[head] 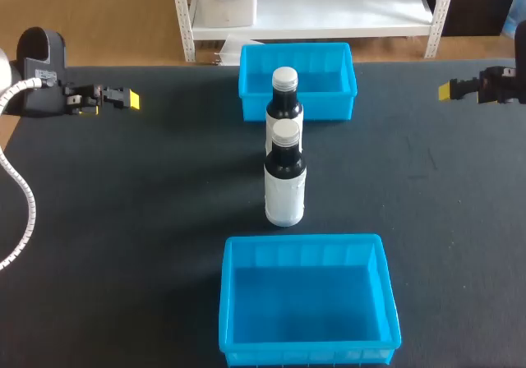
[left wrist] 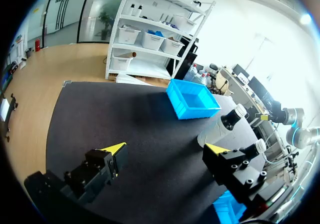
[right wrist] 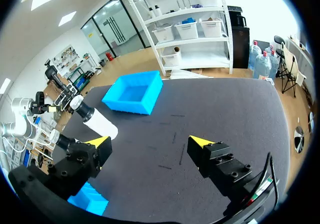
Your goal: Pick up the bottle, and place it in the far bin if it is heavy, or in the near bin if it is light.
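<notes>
Two dark bottles with white caps and white lower halves stand upright in the middle of the table, one behind the other: the rear bottle [head: 284, 98] just in front of the far bin [head: 337, 103], the front bottle [head: 285, 179] a little beyond the near bin [head: 304, 247]. Both blue bins hold nothing. My left gripper [head: 128, 98] hovers at the far left, my right gripper [head: 446, 90] at the far right, both well away from the bottles. In the left wrist view my left gripper [left wrist: 165, 151] stands open with nothing between its fingers; a bottle [left wrist: 220, 129] lies ahead. My right gripper [right wrist: 150, 141] is likewise open, a bottle [right wrist: 97, 121] ahead of it.
The dark table [head: 123, 220] is bare on both sides of the bottles and bins. The far bin [left wrist: 192, 99] sits near the table's back edge, the near bin [right wrist: 87, 198] at its front edge.
</notes>
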